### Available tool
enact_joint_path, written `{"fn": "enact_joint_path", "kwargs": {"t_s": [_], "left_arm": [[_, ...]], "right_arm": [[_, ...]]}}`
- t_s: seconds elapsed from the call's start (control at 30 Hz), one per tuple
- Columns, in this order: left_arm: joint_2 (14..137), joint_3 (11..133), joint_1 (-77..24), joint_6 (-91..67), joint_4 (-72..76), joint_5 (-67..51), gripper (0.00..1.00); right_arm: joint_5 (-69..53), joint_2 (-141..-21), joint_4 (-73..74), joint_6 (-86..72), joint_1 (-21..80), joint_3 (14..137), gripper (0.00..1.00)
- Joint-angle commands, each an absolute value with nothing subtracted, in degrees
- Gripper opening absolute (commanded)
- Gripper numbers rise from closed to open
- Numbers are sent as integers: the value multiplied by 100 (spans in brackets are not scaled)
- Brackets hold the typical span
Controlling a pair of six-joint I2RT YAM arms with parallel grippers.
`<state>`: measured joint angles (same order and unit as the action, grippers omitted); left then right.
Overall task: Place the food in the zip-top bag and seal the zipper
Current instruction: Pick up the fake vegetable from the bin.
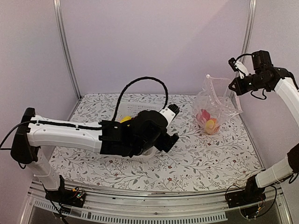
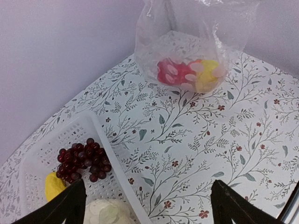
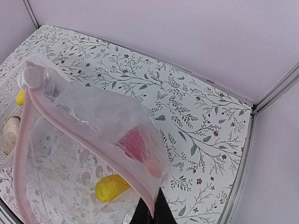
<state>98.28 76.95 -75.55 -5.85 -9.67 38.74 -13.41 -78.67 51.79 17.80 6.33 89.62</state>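
**Top view.**
- Bench [image 1: 219, 154]: one, under a white cloth printed with leafy sprigs and red flecks.
- Room: pale lilac walls behind and at both sides, and two metal posts [image 1: 65, 46] at the back corners.
- Arms: two.
  - My left arm [image 1: 65, 133] lies stretched across the middle. Its jaws are spread over one white perforated basket [image 1: 138, 109], which is mostly hidden beneath them.
  - My right arm [image 1: 285, 91] is raised at the right edge. Its jaws are clamped on the top edge of the zip-top bag [image 1: 212, 100].
- Zip-top bag: one, hanging with its bottom resting on the bench at back right. The food in it reads here only as a red and yellow-orange blur.

**Left wrist view.**
- My two fingertips [image 2: 65, 205] stand wide apart, grasping nothing.
- Basket contents, mostly hidden from above: one grape bunch [image 2: 84, 161], one yellow piece [image 2: 53, 185], one cauliflower [image 2: 105, 212].
- The bag lies beyond, well apart from the basket. It holds one red pepper [image 2: 169, 72] and one second yellow piece [image 2: 208, 77]. I cannot separate out the orange tint between them.

**Right wrist view.**
- Seen best here: the zipper [image 3: 93, 151], one pinkish strip along the mouth, gaping unsealed.
- One round white slider [image 3: 30, 77] sits at the strip's far end.
- My fingers [image 3: 161, 214] pinch the strip at the bottom of the frame.
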Motion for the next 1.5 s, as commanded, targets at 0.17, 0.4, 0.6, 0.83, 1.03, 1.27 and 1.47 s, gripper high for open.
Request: {"fn": "enact_joint_path", "kwargs": {"t_s": [0.17,0.4,0.6,0.83,1.03,1.27,1.47], "left_arm": [[8814,6562,-6465,-2085,-1946,2771,93],[8012,5629,-5320,-2485,-1840,1990,100],[7755,4678,-4470,-2867,-868,161,100],[8067,4311,-4119,-3127,-323,-732,100],[8390,4308,-3971,-3178,-283,-907,96],[8689,4267,-3941,-3227,-258,-978,96],[8972,4236,-3812,-3205,159,-1369,86]], "right_arm": [[-2069,-7315,4351,1790,616,7919,0],[-2793,-6850,3926,1861,619,6858,0],[-3038,-6494,3727,1932,615,6364,0],[-3151,-6331,3691,1920,613,6296,0],[-3249,-6387,3722,1898,614,6370,0],[-3278,-6411,3727,1888,612,6397,0],[-3278,-6448,3746,1881,615,6406,0]]}}
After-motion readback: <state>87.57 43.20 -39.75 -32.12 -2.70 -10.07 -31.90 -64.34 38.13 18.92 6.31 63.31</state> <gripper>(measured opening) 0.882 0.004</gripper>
